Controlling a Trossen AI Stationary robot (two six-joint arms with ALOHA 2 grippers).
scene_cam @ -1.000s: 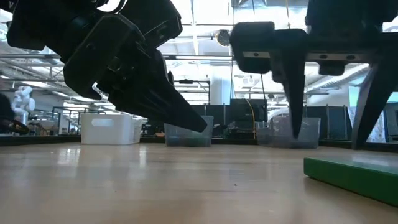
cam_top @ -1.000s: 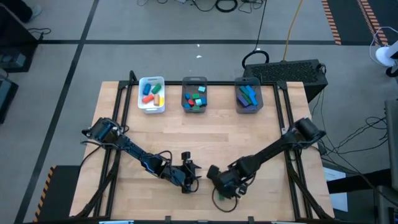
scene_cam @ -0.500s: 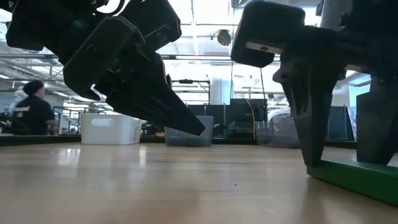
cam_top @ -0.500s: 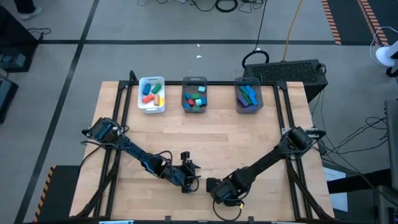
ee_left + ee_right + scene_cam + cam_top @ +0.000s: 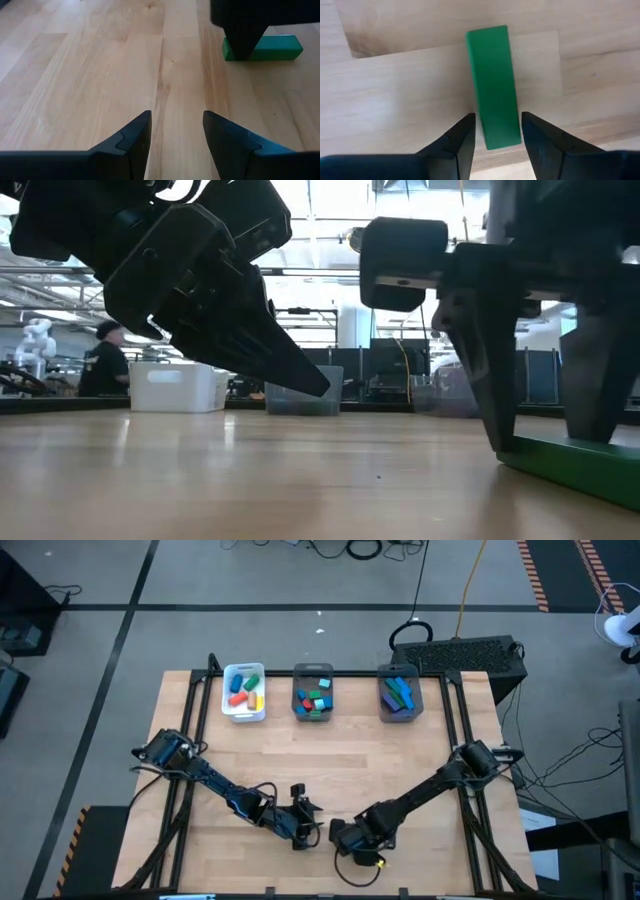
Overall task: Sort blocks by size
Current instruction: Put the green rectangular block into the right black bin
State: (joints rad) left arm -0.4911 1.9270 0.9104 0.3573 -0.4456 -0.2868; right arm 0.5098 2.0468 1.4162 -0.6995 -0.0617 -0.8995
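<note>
A long green block (image 5: 492,85) lies flat on the wood near the table's front edge, also seen in the left wrist view (image 5: 262,48) and the low view (image 5: 580,465). My right gripper (image 5: 496,119) points down over one end of it, open, with a finger on each long side. In the high view the right gripper (image 5: 347,839) hides the block. My left gripper (image 5: 175,117) hovers open just left of it (image 5: 303,825), with nothing between its fingers. Other blocks lie in the containers at the far edge. My right gripper comes from above, its fingers (image 5: 530,125) lying across the green block at the end (image 5: 500,140) nearest the wrist. The block lies flat on the table. Whether the fingers touch its sides I cannot tell.
A white tray (image 5: 244,708), a grey bin (image 5: 313,670) and a second grey bin (image 5: 399,670) stand in a row at the far edge, each holding coloured blocks. Bare wood lies between them and the arms. A person (image 5: 105,365) stands in the room behind.
My right gripper has gone down and a little toward the table's left, onto the green block, rolling its wrist. Its fingertips, which were above the block, now stand at table height on either side of it, somewhat closer together. The block has stayed where it lay.
</note>
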